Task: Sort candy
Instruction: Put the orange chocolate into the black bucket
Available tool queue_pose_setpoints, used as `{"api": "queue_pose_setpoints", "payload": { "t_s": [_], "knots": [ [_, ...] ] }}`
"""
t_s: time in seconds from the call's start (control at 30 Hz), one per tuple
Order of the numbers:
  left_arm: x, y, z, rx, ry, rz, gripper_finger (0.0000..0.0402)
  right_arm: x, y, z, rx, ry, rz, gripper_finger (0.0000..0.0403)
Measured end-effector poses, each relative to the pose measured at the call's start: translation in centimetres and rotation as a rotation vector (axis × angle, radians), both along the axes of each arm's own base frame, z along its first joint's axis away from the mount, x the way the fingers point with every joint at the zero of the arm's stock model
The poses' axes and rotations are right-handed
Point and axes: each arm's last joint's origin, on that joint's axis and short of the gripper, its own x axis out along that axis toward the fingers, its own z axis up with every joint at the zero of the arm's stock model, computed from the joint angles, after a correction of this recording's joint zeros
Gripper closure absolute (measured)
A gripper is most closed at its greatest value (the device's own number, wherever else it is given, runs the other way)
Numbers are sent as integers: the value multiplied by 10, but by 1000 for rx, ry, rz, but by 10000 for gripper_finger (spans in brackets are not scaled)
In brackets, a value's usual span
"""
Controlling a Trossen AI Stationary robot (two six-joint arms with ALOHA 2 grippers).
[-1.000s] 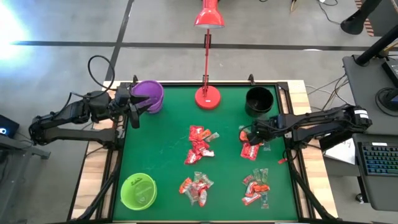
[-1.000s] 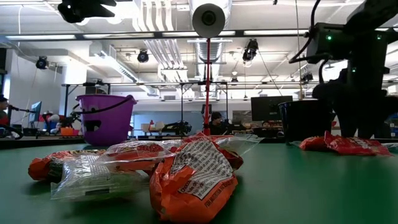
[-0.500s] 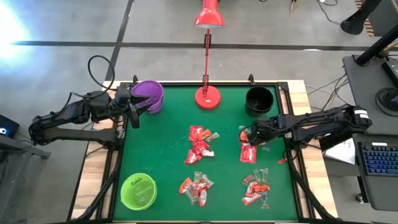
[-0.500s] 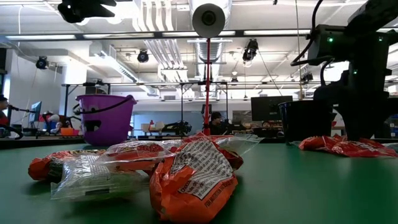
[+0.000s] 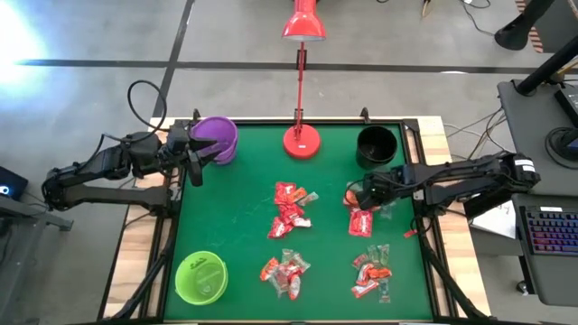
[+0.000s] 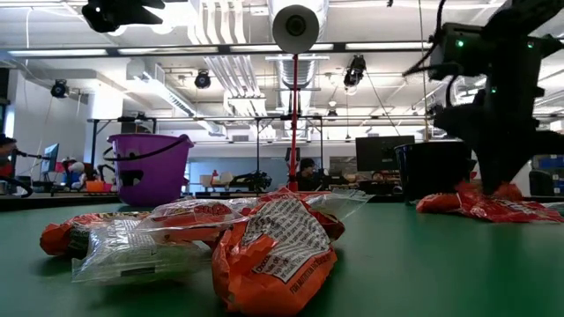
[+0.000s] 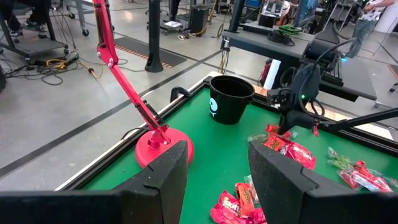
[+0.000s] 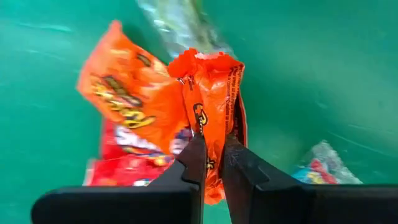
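My right gripper (image 8: pixel 212 163) is clamped on an orange candy packet (image 8: pixel 211 93); its two dark fingers pinch the crumpled wrapper between them. This packet belongs to the small pile of candy (image 5: pixel 361 217) on the right side of the green table (image 5: pixel 235 235), just in front of the black cup (image 5: pixel 376 146). From above, the right gripper (image 5: pixel 358 194) sits at the far edge of that pile, its arm reaching in from the table's right side. Under the pinched packet I see another orange wrapper (image 8: pixel 124 99), a red one (image 8: pixel 130 158) and a clear one (image 8: pixel 180 22), all touching or overlapping.

Three more piles lie well apart from this one: one at the table's middle (image 5: pixel 291 209), one near the front middle (image 5: pixel 284 272), one at the front right (image 5: pixel 372 270).

The red lamp base (image 5: pixel 302 141) stands at the far edge, between the black cup and the purple bucket (image 5: pixel 213 138). A green cup (image 5: pixel 200 276) sits at the front left corner.

My left gripper (image 5: pixel 193 161) waits at the left edge beside the purple bucket, fingers apart, holding nothing.
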Motion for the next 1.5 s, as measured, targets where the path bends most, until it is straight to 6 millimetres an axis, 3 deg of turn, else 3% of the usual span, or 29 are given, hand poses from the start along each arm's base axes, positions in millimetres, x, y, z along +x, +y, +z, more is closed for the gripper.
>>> {"api": "queue_pose_setpoints", "payload": {
  "t_s": [0.37, 0.67, 1.1, 1.3, 1.5],
  "knots": [
    [0, 0, 0, 0, 1, 0, 249, 18, -2, 30, -43, -105, 33, 375],
    [0, 0, 0, 3, 2, -1, 249, 32, -11, 68, -231, -193, 51, 375],
    [0, 0, 0, 3, 2, -1, 249, 19, -38, 135, -484, -47, 6, 375],
    [0, 0, 0, 3, 2, -1, 249, 11, -52, 143, -523, 14, -4, 373],
    [0, 0, 0, 3, 3, -1, 249, 3, -68, 139, -528, 75, -16, 364]
  ]
}}
